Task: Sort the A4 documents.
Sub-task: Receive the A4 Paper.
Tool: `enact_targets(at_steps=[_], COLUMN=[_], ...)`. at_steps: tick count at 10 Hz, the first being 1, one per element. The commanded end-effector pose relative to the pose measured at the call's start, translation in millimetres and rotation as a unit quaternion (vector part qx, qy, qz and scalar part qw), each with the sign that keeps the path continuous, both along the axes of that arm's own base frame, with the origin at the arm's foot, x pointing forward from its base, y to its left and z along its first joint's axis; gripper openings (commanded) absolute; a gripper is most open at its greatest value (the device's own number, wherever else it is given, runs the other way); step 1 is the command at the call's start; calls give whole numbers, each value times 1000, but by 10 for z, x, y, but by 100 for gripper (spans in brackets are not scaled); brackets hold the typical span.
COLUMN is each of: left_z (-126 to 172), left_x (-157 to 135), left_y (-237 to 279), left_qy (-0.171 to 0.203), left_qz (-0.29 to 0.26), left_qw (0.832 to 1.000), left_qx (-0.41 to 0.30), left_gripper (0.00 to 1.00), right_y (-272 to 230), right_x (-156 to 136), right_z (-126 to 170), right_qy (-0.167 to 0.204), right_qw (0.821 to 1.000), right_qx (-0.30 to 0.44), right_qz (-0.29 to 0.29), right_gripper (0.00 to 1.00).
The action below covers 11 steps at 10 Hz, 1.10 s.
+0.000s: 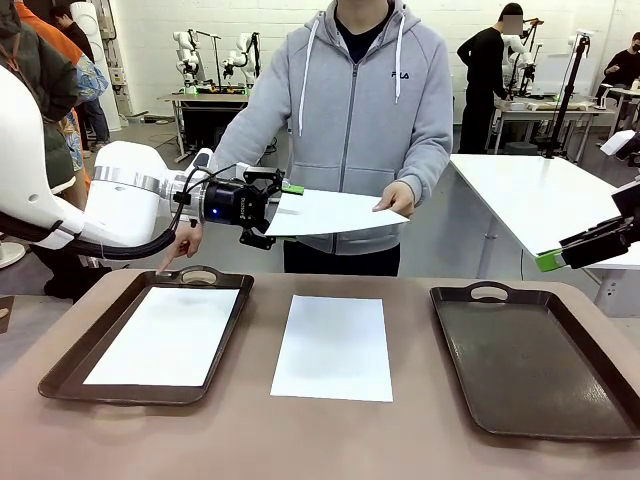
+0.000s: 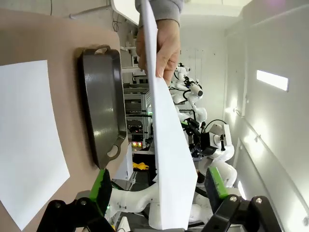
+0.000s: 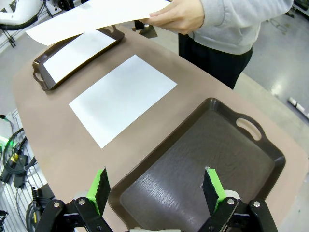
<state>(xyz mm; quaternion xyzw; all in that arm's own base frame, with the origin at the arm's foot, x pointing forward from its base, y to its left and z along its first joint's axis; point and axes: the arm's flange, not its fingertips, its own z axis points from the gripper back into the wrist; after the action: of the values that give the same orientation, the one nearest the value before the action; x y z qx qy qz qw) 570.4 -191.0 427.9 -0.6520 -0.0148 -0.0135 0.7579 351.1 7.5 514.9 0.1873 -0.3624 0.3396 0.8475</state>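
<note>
Three plain white sheets, all blank as far as I can see. One sheet (image 1: 333,345) (image 2: 29,140) (image 3: 123,96) lies flat on the bare brown table (image 1: 250,440), and I'll place everything else from it. Just left of it, a second sheet (image 1: 168,335) (image 3: 77,48) lies flat on the floor of a dark brown tray (image 1: 222,340) (image 3: 41,79). Right of it sits an empty tray (image 1: 530,370) (image 2: 101,111) (image 3: 203,159) with nothing on its floor.

Above and beyond it a third sheet (image 1: 330,212) (image 2: 166,159) (image 3: 87,17) hangs in the air, roughly level. The person's hand (image 1: 398,197) (image 2: 157,46) (image 3: 176,17) pinches its far edge.

The left arm reaches in level, well above the table. Its left gripper (image 1: 278,212) (image 2: 159,186) points right, across the front of the person. The jaws are spread wide, and the near edge of the raised sheet sits in the gap. From the left wrist camera, neither green pad (image 2: 102,186) presses on it.

The right gripper (image 1: 548,260) (image 3: 155,181) hovers over the near end of the empty tray, tilted downward. Its jaws are also spread wide, holding nothing.
</note>
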Motion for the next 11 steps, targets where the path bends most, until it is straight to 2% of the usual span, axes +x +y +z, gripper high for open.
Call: enact_targets(at_steps=[1,3,4,5,6,7,8,9,10,11], left_z=[38,-5,-14,-11,13,22,12,6,7,11], left_x=[59,33,13,4,4,2,8,2,-2,-8], left_y=[32,48,43,54,61,65,80,78,77,78], left_qy=[24,25,14,5,-13,-16,-17,-16,-18,-21], left_qz=[-11,-22,-26,-24,-24,-26,-26,-26,-22,-18], left_qw=[1000,999,998,998,998,998,997,997,998,998], left_qx=[1,-33,-58,-63,-64,-62,-65,-64,-62,-61], left_gripper=[100,100,86,80,66,60,46,40,26,20], right_y=[-1,-1,-1,-1,-1,-1,-1,-1,-1,-1], right_x=[11,11,11,11,11,11,11,11,11,11], right_z=[-20,-20,-20,-20,-20,-20,-20,-20,-20,-20], right_qy=[2,2,2,2,2,2,2,2,2,2], right_qw=[1000,1000,1000,1000,1000,1000,1000,1000,1000,1000], right_qx=[7,7,7,7,7,7,7,7,7,7], right_qz=[5,5,5,5,5,5,5,5,5,5], right_gripper=[100,100,100,100,100,100,100,100,100,100])
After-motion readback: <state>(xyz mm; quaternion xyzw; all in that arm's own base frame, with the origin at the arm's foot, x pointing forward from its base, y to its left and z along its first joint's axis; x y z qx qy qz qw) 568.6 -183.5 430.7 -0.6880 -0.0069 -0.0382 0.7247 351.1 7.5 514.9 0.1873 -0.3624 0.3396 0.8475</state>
